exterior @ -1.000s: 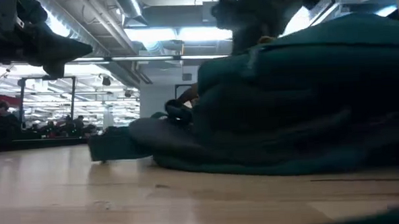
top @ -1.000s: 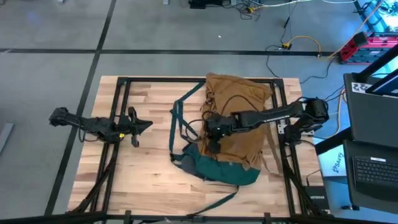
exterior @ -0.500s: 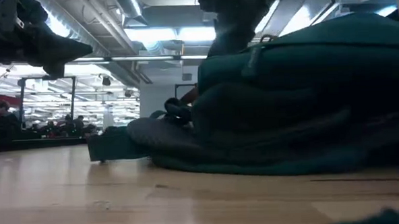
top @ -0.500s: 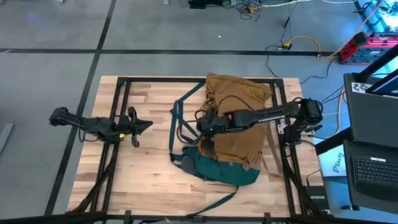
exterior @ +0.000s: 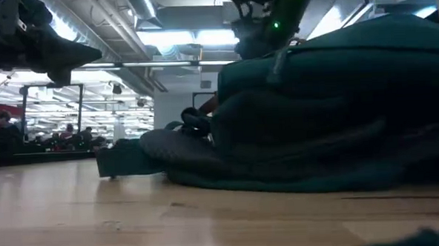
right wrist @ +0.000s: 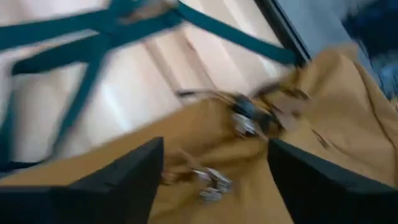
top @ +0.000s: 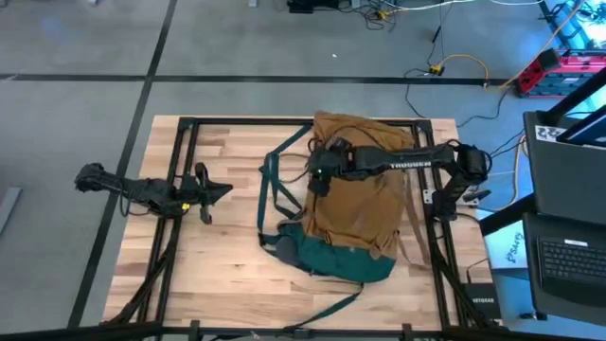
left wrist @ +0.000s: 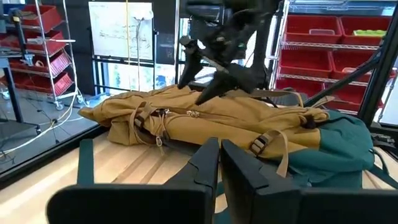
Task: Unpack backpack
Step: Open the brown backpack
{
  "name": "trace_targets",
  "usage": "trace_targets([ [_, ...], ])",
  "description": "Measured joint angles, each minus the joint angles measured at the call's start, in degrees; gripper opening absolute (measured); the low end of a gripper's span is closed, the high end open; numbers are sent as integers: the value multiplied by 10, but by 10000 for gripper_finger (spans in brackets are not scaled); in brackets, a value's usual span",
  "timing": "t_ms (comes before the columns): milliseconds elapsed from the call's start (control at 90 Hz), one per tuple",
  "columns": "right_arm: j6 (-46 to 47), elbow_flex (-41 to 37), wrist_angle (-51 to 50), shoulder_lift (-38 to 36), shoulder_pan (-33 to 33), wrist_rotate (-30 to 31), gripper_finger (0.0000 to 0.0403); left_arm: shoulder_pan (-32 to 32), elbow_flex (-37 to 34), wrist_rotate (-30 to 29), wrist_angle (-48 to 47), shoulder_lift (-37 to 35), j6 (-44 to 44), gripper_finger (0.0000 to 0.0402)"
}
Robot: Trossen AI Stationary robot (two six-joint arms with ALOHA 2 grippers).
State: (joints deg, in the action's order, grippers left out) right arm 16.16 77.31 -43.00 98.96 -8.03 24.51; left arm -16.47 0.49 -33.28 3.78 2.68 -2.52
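Hovering my right gripper (top: pixel 320 172), fingers spread, over the backpack (top: pixel 355 189) near its buckles (right wrist: pixel 239 118); I should descend slowly and pinch one cleanly.

A wooden table (top: pixel 227 275) is sitting on a grey floor (top: pixel 76 57), with cables (top: pixel 445 71) trailing across it, a laptop (top: pixel 573 256) lying alongside, and red bins (left wrist: pixel 339 62) lining shelves.

The brown and teal backpack (exterior: pixel 338 110) lies slumped on the wooden table (exterior: pixel 134 216).
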Motion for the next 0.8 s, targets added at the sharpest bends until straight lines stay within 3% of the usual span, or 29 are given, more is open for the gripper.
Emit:
trace_targets([
  [222, 50, -6, -68, 4, -50, -33, 298, 0, 0, 0, 0, 0, 0, 4],
  [367, 53, -31, -57, 7, -65, -74, 294, 0, 0, 0, 0, 1, 3, 4],
  [633, 45, -64, -33, 7, -67, -117, 172, 0, 0, 0, 0, 3, 6, 4],
  [800, 18, -65, -23, 6, -66, -144, 26, 0, 0, 1, 0, 6, 6, 4],
])
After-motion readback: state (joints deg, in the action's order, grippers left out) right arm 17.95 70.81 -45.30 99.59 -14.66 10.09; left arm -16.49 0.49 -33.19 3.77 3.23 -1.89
